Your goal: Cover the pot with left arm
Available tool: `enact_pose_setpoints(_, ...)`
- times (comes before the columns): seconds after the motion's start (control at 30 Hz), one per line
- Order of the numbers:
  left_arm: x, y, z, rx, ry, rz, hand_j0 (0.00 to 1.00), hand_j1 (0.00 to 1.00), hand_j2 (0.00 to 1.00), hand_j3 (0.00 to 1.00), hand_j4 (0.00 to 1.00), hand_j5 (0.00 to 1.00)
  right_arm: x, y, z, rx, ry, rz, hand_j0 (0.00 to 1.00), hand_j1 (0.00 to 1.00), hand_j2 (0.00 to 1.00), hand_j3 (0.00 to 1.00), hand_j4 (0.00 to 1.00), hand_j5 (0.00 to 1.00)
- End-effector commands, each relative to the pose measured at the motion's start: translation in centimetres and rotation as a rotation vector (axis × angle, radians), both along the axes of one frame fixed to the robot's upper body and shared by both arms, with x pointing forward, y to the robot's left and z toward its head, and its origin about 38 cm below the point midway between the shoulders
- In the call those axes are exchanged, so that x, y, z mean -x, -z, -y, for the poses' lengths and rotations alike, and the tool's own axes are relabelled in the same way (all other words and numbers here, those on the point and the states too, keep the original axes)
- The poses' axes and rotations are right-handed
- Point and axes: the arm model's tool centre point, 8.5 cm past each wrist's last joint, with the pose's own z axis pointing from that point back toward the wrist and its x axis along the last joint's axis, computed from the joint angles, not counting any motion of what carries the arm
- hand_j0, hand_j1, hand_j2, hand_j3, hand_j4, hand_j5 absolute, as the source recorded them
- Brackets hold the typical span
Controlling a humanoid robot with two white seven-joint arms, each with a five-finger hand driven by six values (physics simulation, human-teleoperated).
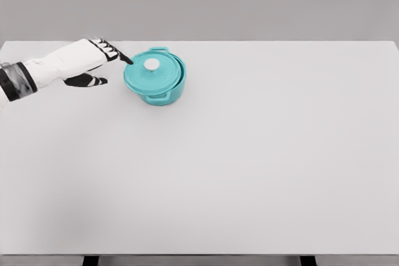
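A teal pot (pixel 163 93) with two side handles stands on the white table (pixel 249 166), left of the middle toward the back. Its teal lid (pixel 151 72) with a white knob (pixel 152 63) lies on top, shifted slightly to the left of the pot's rim. My left hand (pixel 107 65) reaches in from the left edge and hovers just left of the lid. Its fingers are spread, one black fingertip (pixel 128 60) touching or nearly touching the lid's left edge, and it holds nothing. The right arm is out of sight.
The wide white table reaches from the grey wall at the back to the front edge, where two dark legs (pixel 91 260) show underneath.
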Motion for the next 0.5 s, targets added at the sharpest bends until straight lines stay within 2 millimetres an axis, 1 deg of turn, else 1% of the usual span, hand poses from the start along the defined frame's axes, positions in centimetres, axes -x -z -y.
enact_pose_setpoints(0.0, 1.3, -4.7, -4.5, -0.023, -0.055, 0.073, 1.00, 1.00, 1.00, 1.00, 1.00, 1.00, 0.0, 0.0, 0.0, -0.001, 0.000, -0.001, 1.00, 1.00, 1.00, 1.00, 1.00, 1.00)
enact_pose_setpoints(0.03, 1.8, -4.5, -5.5, -0.012, -0.081, 0.075, 1.00, 1.00, 1.00, 1.00, 1.00, 1.00, 0.0, 0.0, 0.0, 0.000, 0.000, 0.000, 1.00, 1.00, 1.00, 1.00, 1.00, 1.00)
enact_pose_setpoints(0.07, 2.6, -4.5, -7.0, -0.012, -0.115, 0.077, 1.00, 1.00, 1.00, 1.00, 1.00, 1.00, 0.0, 0.0, 0.0, 0.000, 0.000, 0.000, 1.00, 1.00, 1.00, 1.00, 1.00, 1.00)
enact_pose_setpoints(0.1, 3.3, -4.1, -7.6, -0.006, -0.130, 0.073, 1.00, 1.00, 1.00, 1.00, 1.00, 1.00, 0.0, 0.0, 0.0, 0.000, 0.000, 0.000, 1.00, 1.00, 1.00, 1.00, 1.00, 1.00)
enact_pose_setpoints(0.13, 3.5, -3.7, -7.9, -0.006, -0.138, 0.063, 1.00, 1.00, 1.00, 1.00, 1.00, 1.00, 0.0, 0.0, 0.0, 0.000, 0.000, 0.000, 1.00, 1.00, 1.00, 1.00, 1.00, 1.00)
enact_pose_setpoints(0.23, 3.6, -3.5, -8.0, -0.011, -0.141, 0.059, 1.00, 1.00, 1.00, 1.00, 1.00, 1.00, 0.0, 0.0, 0.0, -0.001, 0.000, -0.001, 1.00, 1.00, 1.00, 1.00, 1.00, 1.00)
enact_pose_setpoints(0.3, 3.7, -2.8, -8.2, -0.017, -0.145, 0.045, 1.00, 1.00, 1.00, 1.00, 1.00, 1.00, 0.0, 0.0, 0.0, 0.000, 0.000, 0.000, 1.00, 1.00, 1.00, 1.00, 1.00, 1.00)
enact_pose_setpoints(0.37, 3.8, -2.0, -7.9, -0.021, -0.140, 0.033, 1.00, 1.00, 1.00, 1.00, 1.00, 1.00, 0.0, 0.0, 0.0, -0.001, 0.000, -0.001, 1.00, 1.00, 1.00, 1.00, 1.00, 1.00)
enact_pose_setpoints(0.47, 3.8, -1.7, -7.7, -0.023, -0.138, 0.027, 1.00, 1.00, 1.00, 1.00, 1.00, 1.00, 0.0, 0.0, 0.0, 0.000, 0.000, 0.000, 1.00, 1.00, 1.00, 1.00, 1.00, 1.00)
